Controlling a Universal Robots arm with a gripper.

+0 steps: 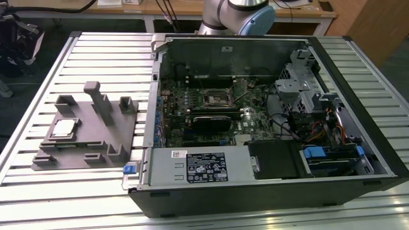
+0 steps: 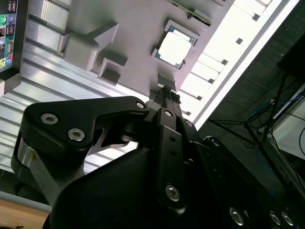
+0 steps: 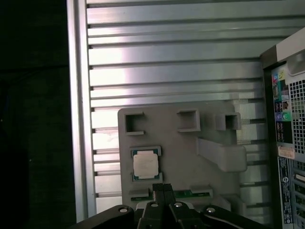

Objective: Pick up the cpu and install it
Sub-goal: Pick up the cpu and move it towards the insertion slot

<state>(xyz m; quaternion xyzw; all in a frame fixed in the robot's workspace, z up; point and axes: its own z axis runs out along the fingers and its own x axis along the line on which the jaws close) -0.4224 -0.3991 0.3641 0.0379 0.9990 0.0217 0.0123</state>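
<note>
Tool [image 3: 162, 187] fingers are seen closed together with nothing held, hovering over the grey moulded plastic fixture [image 3: 183, 162], near its cpu pocket. The small flat square silvery-topped cpu [image 1: 64, 128] is seated in that pocket, by the slatted aluminium surface's [image 1: 96, 48] edge at the exterior view's left. An open black computer case [image 1: 255, 201] lies alongside.

Risks judged:
- If the tool were lowered with its fingers together, the chip's metal top would be struck or scratched.
- Little of the thin edge is left exposed by the pocket walls, so a shallow pinch could slip and the chip be tilted or dropped.
- Contacts could be damaged by a rotated seating in the square metal-framed socket [image 1: 217, 99].
</note>
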